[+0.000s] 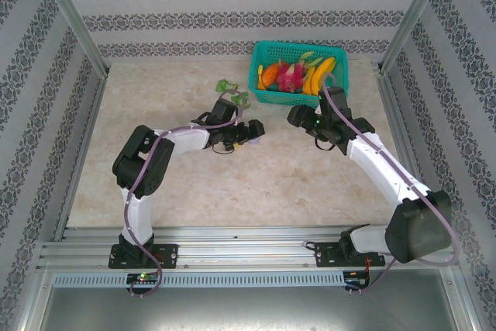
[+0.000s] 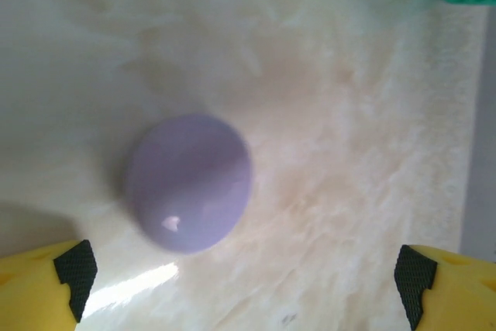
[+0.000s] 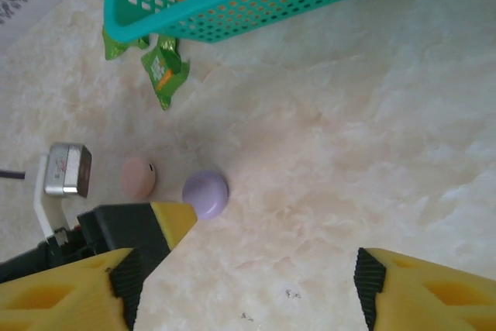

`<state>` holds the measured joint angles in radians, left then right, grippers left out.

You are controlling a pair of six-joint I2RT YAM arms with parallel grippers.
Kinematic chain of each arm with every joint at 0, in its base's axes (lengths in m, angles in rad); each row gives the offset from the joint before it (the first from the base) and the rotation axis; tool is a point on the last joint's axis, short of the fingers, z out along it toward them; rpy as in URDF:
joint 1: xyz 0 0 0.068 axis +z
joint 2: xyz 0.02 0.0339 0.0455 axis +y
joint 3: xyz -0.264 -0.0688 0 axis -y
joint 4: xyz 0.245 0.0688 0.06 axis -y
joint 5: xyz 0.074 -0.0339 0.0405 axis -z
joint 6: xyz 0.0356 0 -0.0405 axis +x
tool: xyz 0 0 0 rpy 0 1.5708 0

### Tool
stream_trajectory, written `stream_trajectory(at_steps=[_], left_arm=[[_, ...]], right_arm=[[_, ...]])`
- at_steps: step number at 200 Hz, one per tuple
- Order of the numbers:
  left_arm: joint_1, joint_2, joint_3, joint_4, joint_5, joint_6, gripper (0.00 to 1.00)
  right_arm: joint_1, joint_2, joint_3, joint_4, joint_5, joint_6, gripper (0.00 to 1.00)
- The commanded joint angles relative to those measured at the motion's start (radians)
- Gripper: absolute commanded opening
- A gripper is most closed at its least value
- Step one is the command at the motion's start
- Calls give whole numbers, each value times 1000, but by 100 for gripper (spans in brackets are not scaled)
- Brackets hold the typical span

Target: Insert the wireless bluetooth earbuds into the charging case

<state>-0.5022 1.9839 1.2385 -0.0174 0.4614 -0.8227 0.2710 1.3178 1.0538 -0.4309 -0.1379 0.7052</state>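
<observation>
Both my left gripper [image 2: 242, 273] and right gripper [image 3: 248, 283] gape empty, the glossy pale-purple round plastic charging case [image 2: 188, 182] lies closed on the tabletop [image 2: 349, 153] between left's fingers, so I reckon we're at case handling and next is to leave it closed and draw the arms back.

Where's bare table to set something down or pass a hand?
Free: the near-middle tabletop between left arm and right arm; the far-left stretch beside the side rail. Crowded: in front of the basket, where wrappers, pink case, purple case, left hand and right hand cluster.
</observation>
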Motion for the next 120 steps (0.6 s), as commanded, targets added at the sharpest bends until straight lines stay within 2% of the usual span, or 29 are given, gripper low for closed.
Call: stream_trajectory(at_steps=[1,9,24,50,64,89,105,120], left_arm=[[10,-117,36,-218,-88,101,100],[13,-158,37,-259,-108,125,100],[19,-247,31,-320,-170,185,100],[23,-444,-43,-330,-349,352,100],[22,-571,-149,-251,-474,470,100],[28,-808,-426,36,-656,736,100],[63,-915,-574,165,-679,860,100],[120,-969,-665,220,-691,899,100]], right_arm=[[-27,-63,-29,-34,24,-9,87],[-36,-80,-36,-39,35,-17,97],[-52,-106,-46,-47,70,-48,97],[-62,-134,-73,-41,224,-130,97],[-63,-151,-132,28,344,-186,98],[-66,-172,-276,239,519,-303,98],[-68,-173,-356,364,584,-385,98],[-87,-161,-404,443,597,-427,98]])
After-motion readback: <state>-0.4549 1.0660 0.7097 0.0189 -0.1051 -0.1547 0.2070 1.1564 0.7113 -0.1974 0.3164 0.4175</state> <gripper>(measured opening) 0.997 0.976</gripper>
